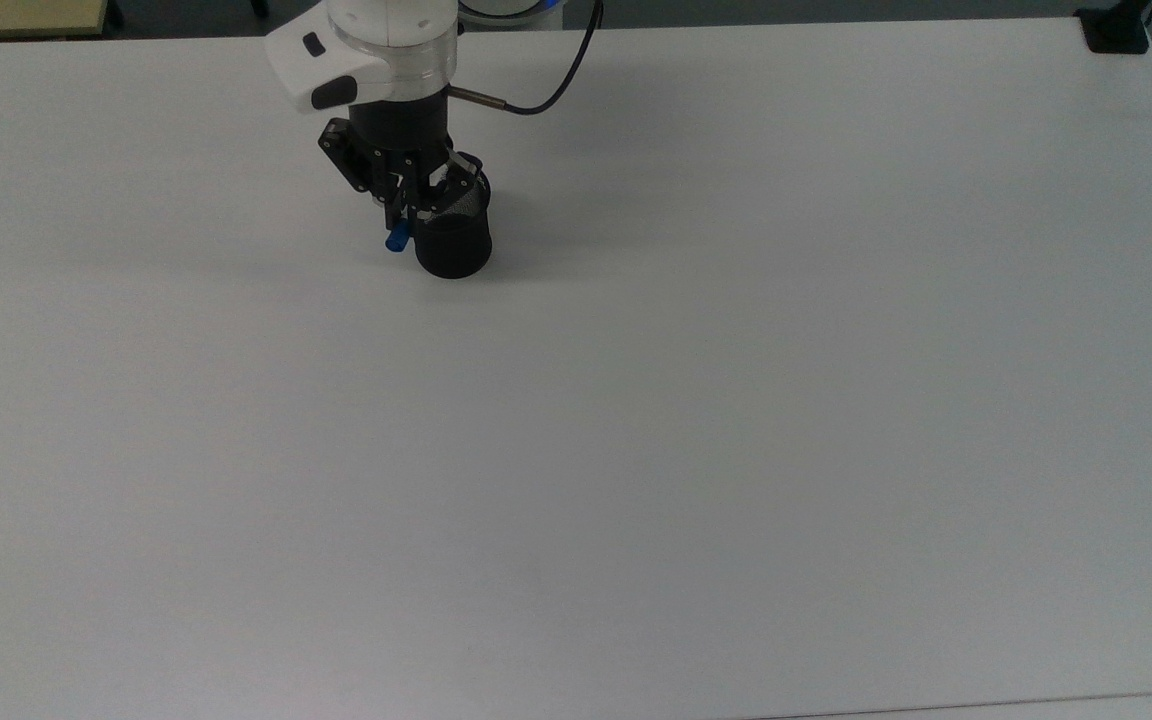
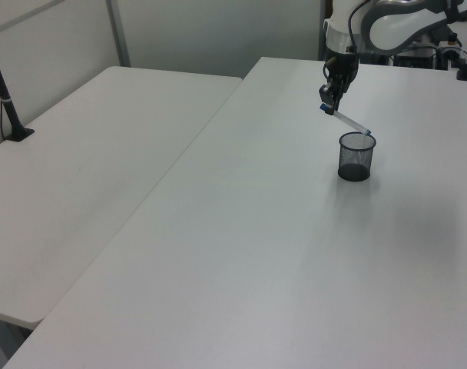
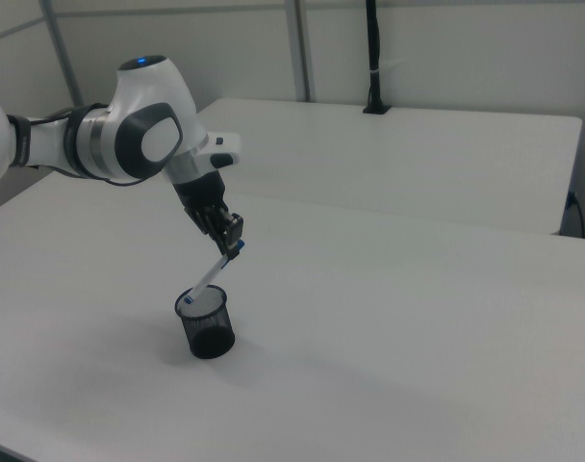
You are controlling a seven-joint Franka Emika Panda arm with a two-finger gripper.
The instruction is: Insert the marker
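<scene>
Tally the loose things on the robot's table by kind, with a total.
Marker: 1
Mesh cup: 1
Total: 2
</scene>
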